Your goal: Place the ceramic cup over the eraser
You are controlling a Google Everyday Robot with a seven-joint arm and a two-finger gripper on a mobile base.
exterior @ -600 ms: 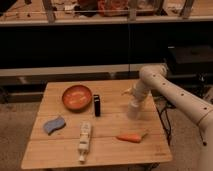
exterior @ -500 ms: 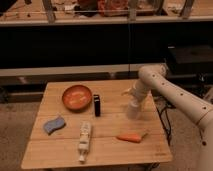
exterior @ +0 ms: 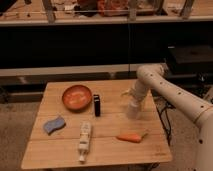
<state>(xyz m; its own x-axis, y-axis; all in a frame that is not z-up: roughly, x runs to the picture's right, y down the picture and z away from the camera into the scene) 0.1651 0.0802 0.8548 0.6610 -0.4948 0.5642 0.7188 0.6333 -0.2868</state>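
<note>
Tool [exterior: 133,102] seemingly at ceramic cup [exterior: 132,111], near eraser [exterior: 97,105].

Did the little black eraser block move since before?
No. The small black rectangular eraser stands close beside the wide orange bowl, as before. The gripper hangs further right over the wooden table.

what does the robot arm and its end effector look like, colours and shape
The arm is smooth off-white, built of thick rounded tubular links with a bulbous joint at the bend. No markings show on it. Its end effector, over the right part of the wooden table, is the same off-white and narrower than the links.
</note>
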